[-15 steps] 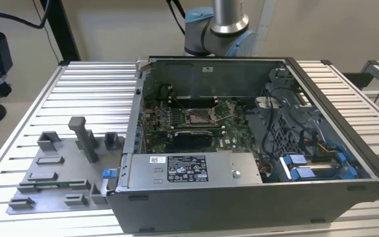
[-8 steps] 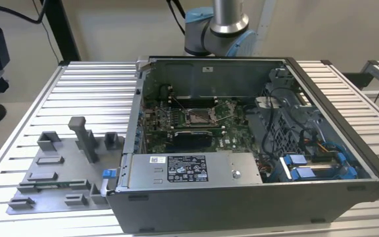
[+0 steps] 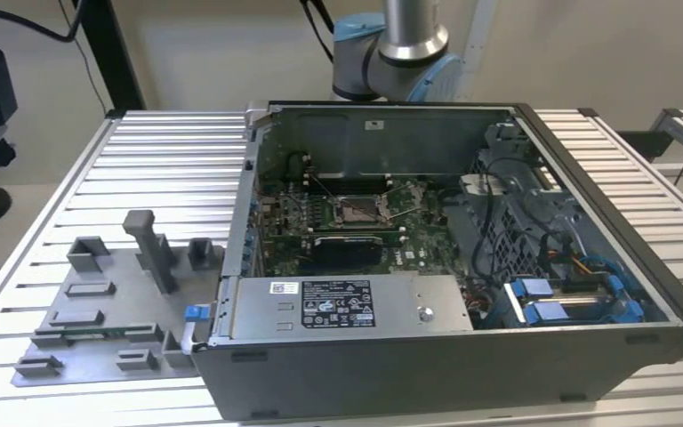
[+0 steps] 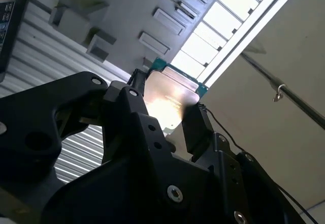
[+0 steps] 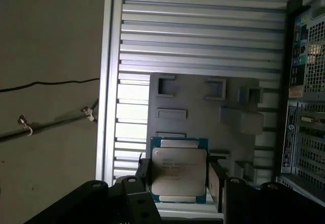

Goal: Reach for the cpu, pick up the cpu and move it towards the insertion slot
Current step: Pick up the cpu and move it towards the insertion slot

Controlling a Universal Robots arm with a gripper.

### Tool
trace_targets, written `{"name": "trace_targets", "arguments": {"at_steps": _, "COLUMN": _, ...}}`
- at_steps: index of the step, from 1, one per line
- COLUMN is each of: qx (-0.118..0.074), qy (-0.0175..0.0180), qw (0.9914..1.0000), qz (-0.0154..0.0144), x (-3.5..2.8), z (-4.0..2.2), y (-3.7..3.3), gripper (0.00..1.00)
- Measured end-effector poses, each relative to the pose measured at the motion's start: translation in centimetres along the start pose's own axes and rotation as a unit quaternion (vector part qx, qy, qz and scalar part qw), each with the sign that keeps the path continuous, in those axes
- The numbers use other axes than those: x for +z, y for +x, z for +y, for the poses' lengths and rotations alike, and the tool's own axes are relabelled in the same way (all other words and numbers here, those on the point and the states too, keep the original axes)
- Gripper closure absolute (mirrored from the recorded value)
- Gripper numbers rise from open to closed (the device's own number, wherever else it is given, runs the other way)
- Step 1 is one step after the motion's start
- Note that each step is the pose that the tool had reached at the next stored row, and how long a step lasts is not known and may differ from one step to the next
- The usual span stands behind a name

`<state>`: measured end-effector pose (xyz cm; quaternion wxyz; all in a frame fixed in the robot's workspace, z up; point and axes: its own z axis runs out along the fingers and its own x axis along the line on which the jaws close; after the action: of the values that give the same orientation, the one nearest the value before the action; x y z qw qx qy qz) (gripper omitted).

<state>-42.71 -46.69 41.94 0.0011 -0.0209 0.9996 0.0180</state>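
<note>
The cpu [image 5: 179, 170] is a flat square chip with a silvery top and a thin green rim. My gripper [image 5: 179, 179] is shut on it, one black finger [image 5: 143, 176] on each of two opposite edges. It hangs well above the grey tray [image 5: 203, 107] on the slatted table. In the second wrist view the cpu [image 4: 170, 99] glints between the same fingers [image 4: 195, 125] of the gripper [image 4: 165, 107]. The insertion slot [image 3: 359, 212], a silver-framed socket with a dark centre, lies on the green board inside the open computer case [image 3: 461, 356].
The grey tray [image 3: 92, 302] with raised blocks and a tall post lies at the exterior view's left of the case. The case walls [image 5: 304, 82] stand close beside the tray. The arm's base [image 3: 389, 44] rises behind the case. Cables and blue connectors fill the case's right part.
</note>
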Motion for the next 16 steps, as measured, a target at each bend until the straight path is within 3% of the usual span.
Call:
{"name": "trace_targets", "arguments": {"at_steps": 6, "qx": 0.000, "qy": 0.0001, "qw": 1.00000, "qz": 0.0003, "x": -0.01, "z": -0.03, "y": -0.73, "gripper": 1.00}}
{"name": "trace_targets", "arguments": {"at_steps": 16, "qx": 0.000, "qy": -0.0001, "qw": 1.00000, "qz": 0.0029, "x": 0.00, "z": -0.16, "y": -3.77, "gripper": 1.00}}
